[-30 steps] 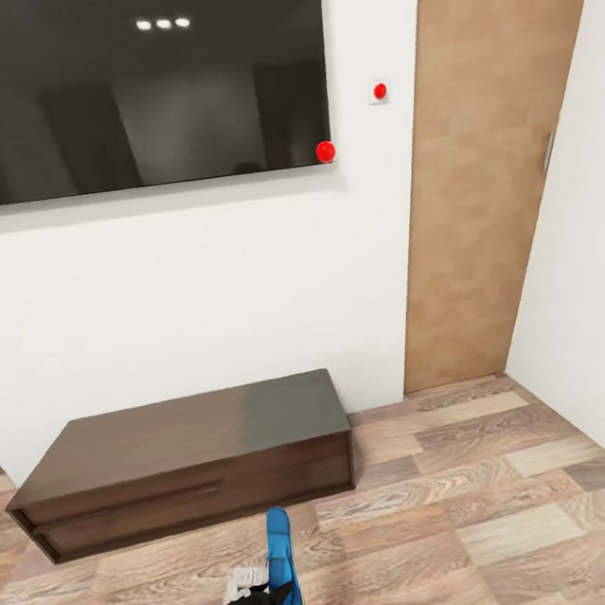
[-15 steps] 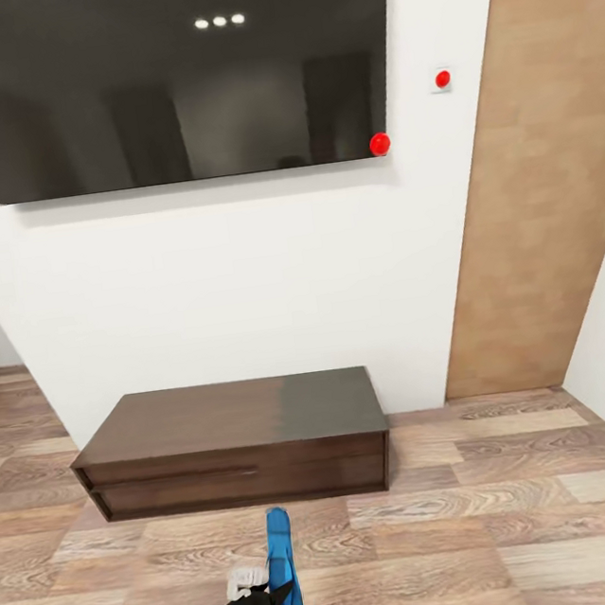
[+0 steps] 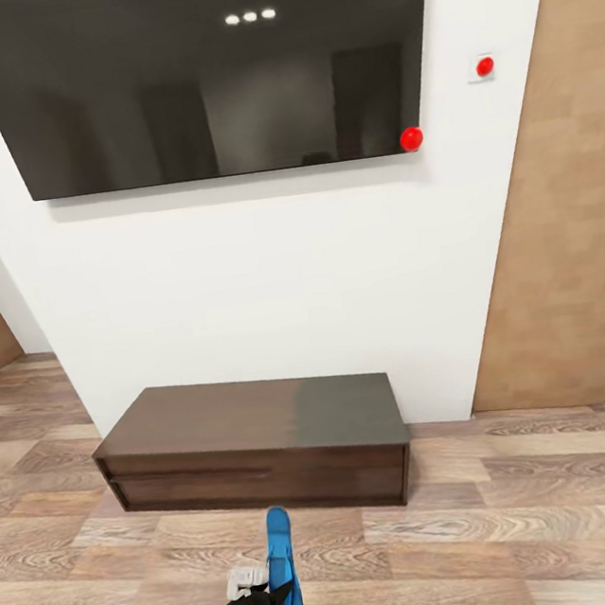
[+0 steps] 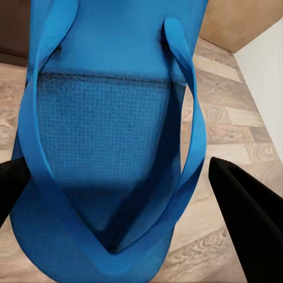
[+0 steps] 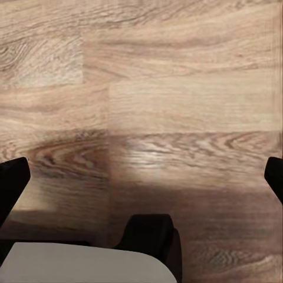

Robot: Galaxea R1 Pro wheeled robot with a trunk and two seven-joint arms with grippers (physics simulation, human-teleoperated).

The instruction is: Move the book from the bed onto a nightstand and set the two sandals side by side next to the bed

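Plainly, readable writing: none legible.
Left gripper (image 3: pixel 275 600): clamped on blue sandal (image 3: pixel 283 572), held on edge.
Right gripper (image 5: pixel 141 177): fingers spread over floor (image 5: pixel 177 88).
Wall cabinet (image 3: pixel 255 447): 12 o'clock of sandal.

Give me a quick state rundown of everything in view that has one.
Sandal: held edge-up off the floor in the left pincer.
Left pincer: shut on the sandal.
Right pincer: open, over bare wood floor.
Wall screen: dark, off.
Low cabinet: drawers closed.
Wooden door: closed.

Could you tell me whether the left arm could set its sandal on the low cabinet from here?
Probably not yet: the sandal in the left pincer hangs over open floor, short of the cabinet.
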